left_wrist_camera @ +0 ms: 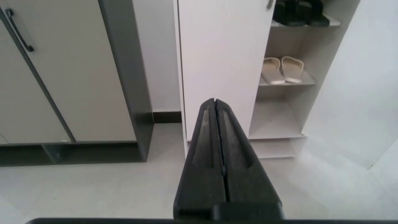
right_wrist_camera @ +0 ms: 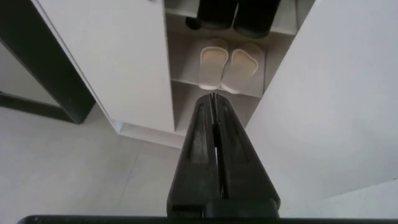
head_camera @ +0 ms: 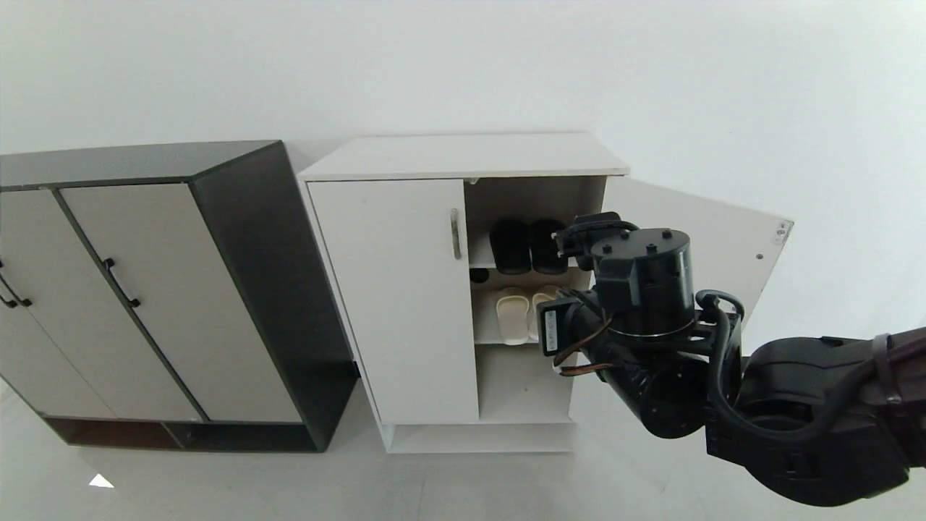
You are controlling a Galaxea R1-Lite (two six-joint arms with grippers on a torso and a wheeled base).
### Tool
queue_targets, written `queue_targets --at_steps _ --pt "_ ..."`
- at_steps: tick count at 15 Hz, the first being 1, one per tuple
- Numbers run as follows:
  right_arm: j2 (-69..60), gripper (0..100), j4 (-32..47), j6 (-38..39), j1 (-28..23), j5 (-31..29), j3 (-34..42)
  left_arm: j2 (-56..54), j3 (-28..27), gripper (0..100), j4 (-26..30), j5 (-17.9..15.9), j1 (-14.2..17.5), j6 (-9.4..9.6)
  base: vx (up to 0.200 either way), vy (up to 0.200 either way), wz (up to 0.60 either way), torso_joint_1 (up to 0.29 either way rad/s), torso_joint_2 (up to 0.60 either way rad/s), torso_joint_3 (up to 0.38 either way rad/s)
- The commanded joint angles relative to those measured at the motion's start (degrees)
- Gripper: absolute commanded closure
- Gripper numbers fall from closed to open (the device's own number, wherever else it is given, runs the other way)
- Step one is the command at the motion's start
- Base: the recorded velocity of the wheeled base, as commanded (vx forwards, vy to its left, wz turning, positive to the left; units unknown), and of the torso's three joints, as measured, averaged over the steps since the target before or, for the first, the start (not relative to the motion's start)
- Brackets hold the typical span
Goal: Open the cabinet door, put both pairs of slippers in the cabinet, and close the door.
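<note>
Both pairs are in the white cabinet (head_camera: 463, 155): the black slippers (head_camera: 528, 246) on the upper shelf, the cream slippers (head_camera: 514, 315) on the shelf below, toes pointing inward. What remains, as I judge it, is the open door (head_camera: 694, 224). It stands upright, swung out to the right of the opening, its inner face toward me.

My right gripper (right_wrist_camera: 216, 106), fingers pressed together and empty, sits in front of the opening with the door just beside it on its right, so this arm is clearly the nearer one. The left gripper (left_wrist_camera: 214, 109), also closed on nothing, hangs back facing the shut left door.

To swing the panel shut I'd need to get behind its free edge (the far right side). The floor (head_camera: 463, 485) is pale and bare, and a dark cabinet (head_camera: 145, 289) stands to the left.
</note>
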Motion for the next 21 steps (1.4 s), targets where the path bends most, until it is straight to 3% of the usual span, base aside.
queue_targets --at_steps 1,21 --pt "0.00 100 -0.12 0.01 -0.02 0.02 -0.03 0.00 0.00 100 -0.02 0.04 -0.01 -0.03 0.000 0.000 0.00 0.163 -0.49 -0.330" --pt "0.00 100 -0.12 -1.13 -0.98 0.46 1.11 0.09 0.00 100 -0.02 0.04 -0.01 -0.20 0.000 0.000 0.00 0.219 -0.53 -0.315"
